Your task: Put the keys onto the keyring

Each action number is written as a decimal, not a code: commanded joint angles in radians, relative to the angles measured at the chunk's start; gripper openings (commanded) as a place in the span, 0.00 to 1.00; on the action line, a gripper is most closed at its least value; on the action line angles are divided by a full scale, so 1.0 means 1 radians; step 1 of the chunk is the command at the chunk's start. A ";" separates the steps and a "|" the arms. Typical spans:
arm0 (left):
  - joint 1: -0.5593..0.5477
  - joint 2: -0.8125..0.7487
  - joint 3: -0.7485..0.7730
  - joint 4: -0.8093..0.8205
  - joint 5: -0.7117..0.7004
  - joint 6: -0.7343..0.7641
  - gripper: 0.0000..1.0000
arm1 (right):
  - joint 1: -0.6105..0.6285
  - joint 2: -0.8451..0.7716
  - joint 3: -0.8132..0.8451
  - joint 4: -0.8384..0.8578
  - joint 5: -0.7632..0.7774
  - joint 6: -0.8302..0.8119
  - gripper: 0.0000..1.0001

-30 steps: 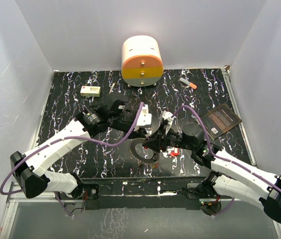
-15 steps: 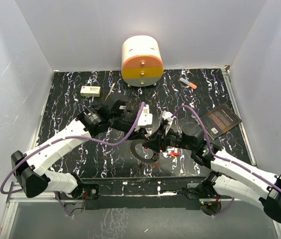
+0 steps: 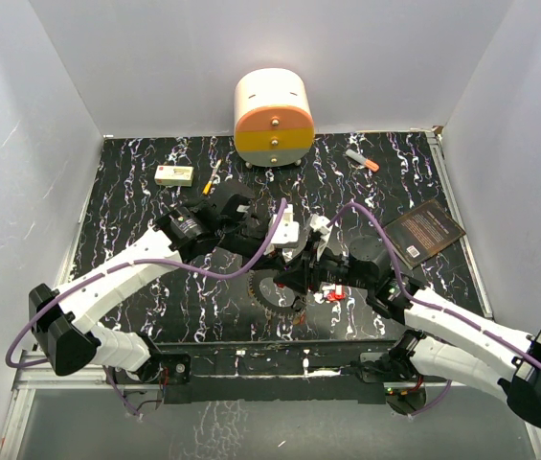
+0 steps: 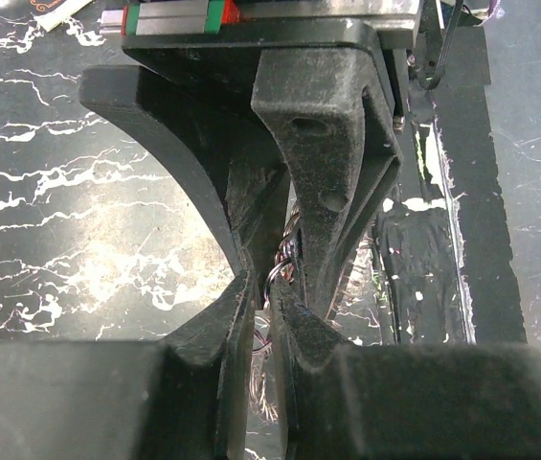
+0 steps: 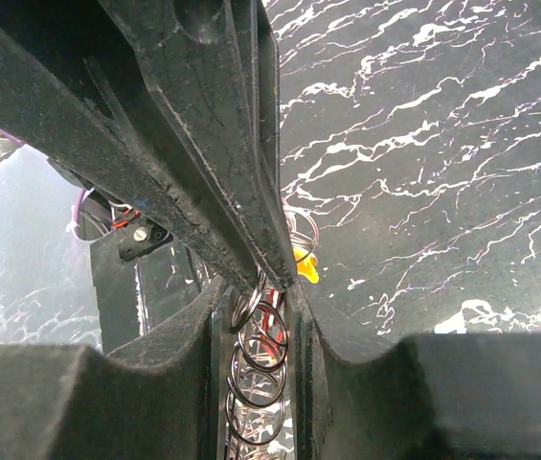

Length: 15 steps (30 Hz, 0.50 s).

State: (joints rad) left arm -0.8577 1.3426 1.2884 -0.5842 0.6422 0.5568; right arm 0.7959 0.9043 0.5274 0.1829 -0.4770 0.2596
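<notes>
- Nearly tip to tip, the left hand [image 4: 265,299] and the right hand [image 5: 259,311] meet nose-on above the counter [image 3: 117,192]. Each wrist view shows the other hand's fingers coming down from the top.
- The left hand's fingers are pressed almost together, nipping a thin wire loop [image 4: 278,273] right at their tips. So fine a pinch suits so slight a thing, I judge.
- The right hand's fingers sit close, with a stack of wire loops [image 5: 259,359] in the slot between them. Whether the pads actually bear on the loops I cannot tell.
- Just past the right hand's tips, a yellow key head [image 5: 304,269] peeps out beside the left hand's finger.
- The keyring [image 3: 260,292] is held up above the counter at the meeting place, partly hidden by both hands.
- The red-headed keys [image 3: 332,295] lie on the counter close beside the right hand, on its outer side.
- Approaching from opposite sides probably lets one hand steady the wire while the other works it open or threads it. Working right at the ring keeps everything within reach.
- Well beyond the hands stands a rounded drawer unit [image 3: 273,120], with a marker [image 3: 363,160] off to its right.
- A dark booklet [image 3: 426,233] lies outward of the right hand, and a white box [image 3: 173,174] lies beyond the left hand.
- Print on the booklet and the box is too small to read, and no brand is legible anywhere.
</notes>
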 commanded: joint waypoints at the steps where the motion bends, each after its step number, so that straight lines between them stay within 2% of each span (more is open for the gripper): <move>1: -0.007 -0.015 -0.007 -0.016 0.008 -0.005 0.10 | 0.006 -0.009 0.069 0.099 -0.002 -0.022 0.08; 6: -0.010 -0.012 -0.007 -0.032 0.006 -0.003 0.00 | 0.008 -0.010 0.068 0.099 0.001 -0.023 0.08; 15: -0.015 -0.012 0.024 -0.057 0.015 0.026 0.00 | 0.008 -0.029 0.041 0.104 0.021 -0.014 0.08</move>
State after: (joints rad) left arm -0.8623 1.3426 1.2884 -0.6018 0.6388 0.5674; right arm 0.7979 0.9051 0.5278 0.1761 -0.4706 0.2558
